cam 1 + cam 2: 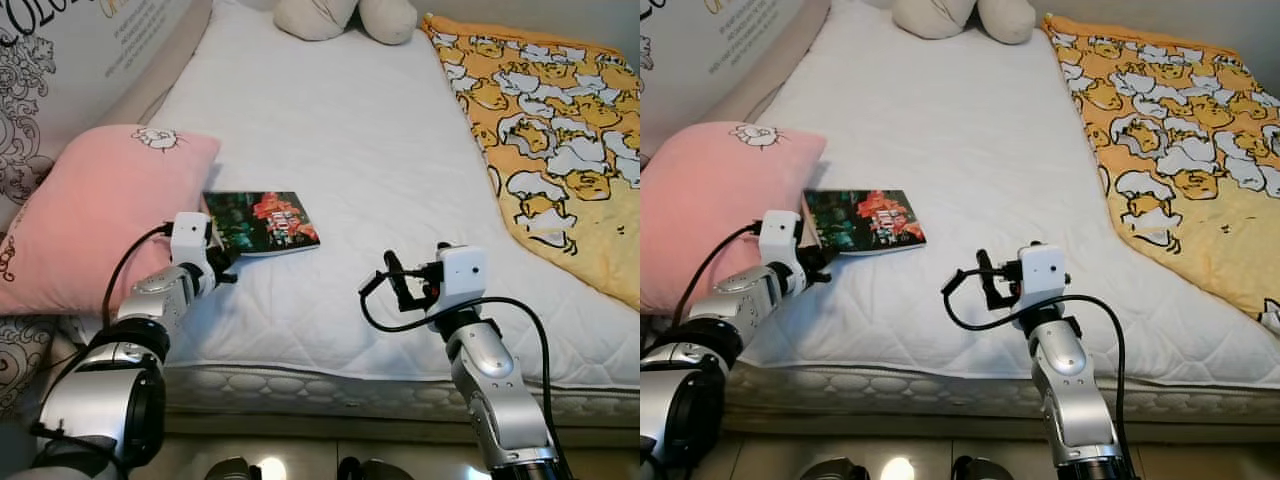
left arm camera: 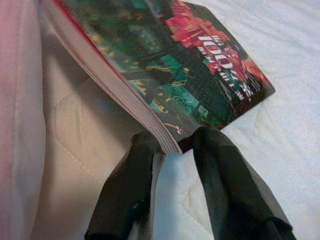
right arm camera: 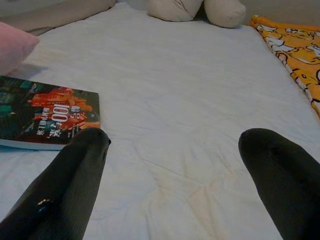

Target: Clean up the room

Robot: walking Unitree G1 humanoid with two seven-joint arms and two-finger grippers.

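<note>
My left gripper (image 2: 172, 150) sits at the near corner of the book (image 1: 265, 222), which lies with its left side tilted up off the white mattress (image 1: 370, 150) just beside the pink pillow (image 1: 90, 210). In my left wrist view one finger stands against the page edges and the other on the cover side, the corner between them; the gap is narrow, and the fingers are already closed on the corner, holding it up. My right gripper (image 3: 175, 165) hovers over bare sheet near the bed's front edge, its fingers spread wide with nothing between them. The yellow patterned blanket (image 1: 560, 140) covers the far right of the bed and a cream plush toy (image 1: 345, 18) sits at the head, both well apart from my work. The danger I see is in taking so little of the book: held only by a corner, it could pivot and droop when lifted higher, or the cover could peel away from the pages and slide free. The pillow crowds my left side and could nudge the spine as I draw back.
</note>
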